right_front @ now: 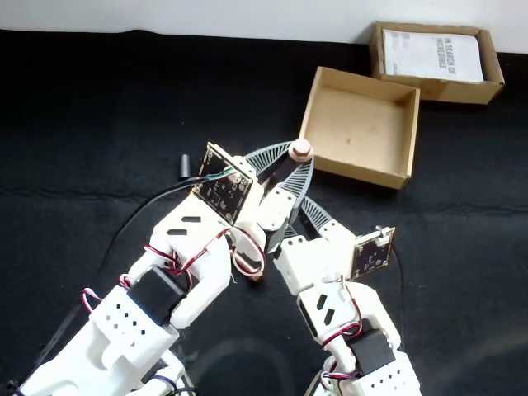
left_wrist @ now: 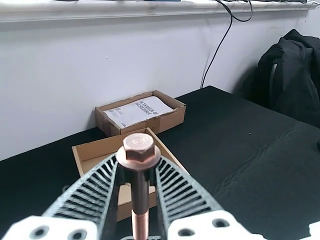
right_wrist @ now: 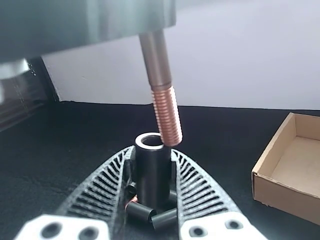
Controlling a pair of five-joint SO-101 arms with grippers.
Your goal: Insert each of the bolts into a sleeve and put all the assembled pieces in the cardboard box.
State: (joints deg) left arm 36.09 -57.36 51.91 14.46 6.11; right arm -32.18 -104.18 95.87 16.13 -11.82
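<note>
My left gripper [left_wrist: 138, 169] pinches the bolt [left_wrist: 138, 150] just under its head, so the thread hangs free. My right gripper [right_wrist: 152, 156] clamps the sleeve [right_wrist: 151, 172] upright with its mouth open. The tilted bolt tip sits at the sleeve's rim, not yet in. The cardboard box [right_front: 355, 170] waits just beyond the sleeve.

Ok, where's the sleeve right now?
Right wrist view: the sleeve stands upright between the jaws of the right gripper, with the threaded tip of the bolt at its rim, close to the cardboard box.
</note>
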